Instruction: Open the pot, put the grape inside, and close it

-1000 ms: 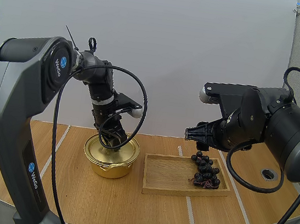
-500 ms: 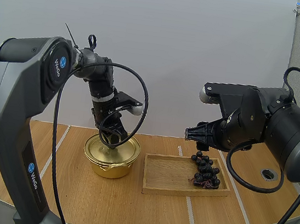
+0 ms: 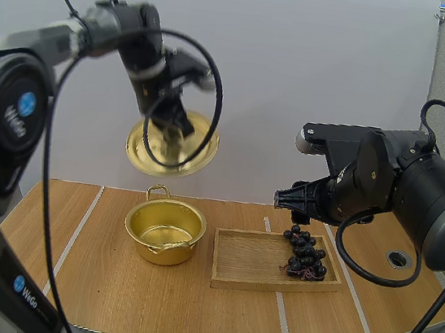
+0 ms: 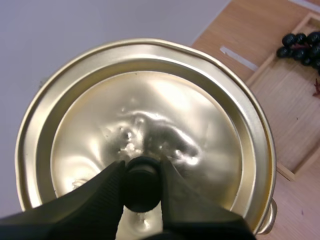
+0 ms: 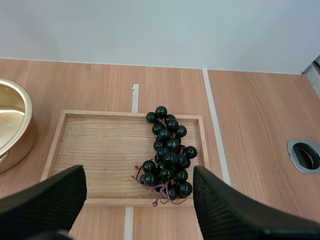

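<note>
High view, near to far: pot (image 3: pixel 164 233), now uncovered, toward table (image 3: pixel 109 283) far edge; wooden tray (image 3: pixel 243 260) beside it, grapes (image 3: pixel 304 254) at its right end; right end effector (image 3: pixel 278 198) spread above them; left end effector (image 3: pixel 175 127) pinching lid (image 3: pixel 150 155) by knob (image 4: pixel 141 192), just lifted clear. Grapes next.

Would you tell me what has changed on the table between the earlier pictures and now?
The left tool, shut on the lid, has lifted it off the pot and carried it high above the table, so the pot now stands open. The right tool stayed open above the grapes, which lie in the wooden tray as before. The pot has not moved.
</note>
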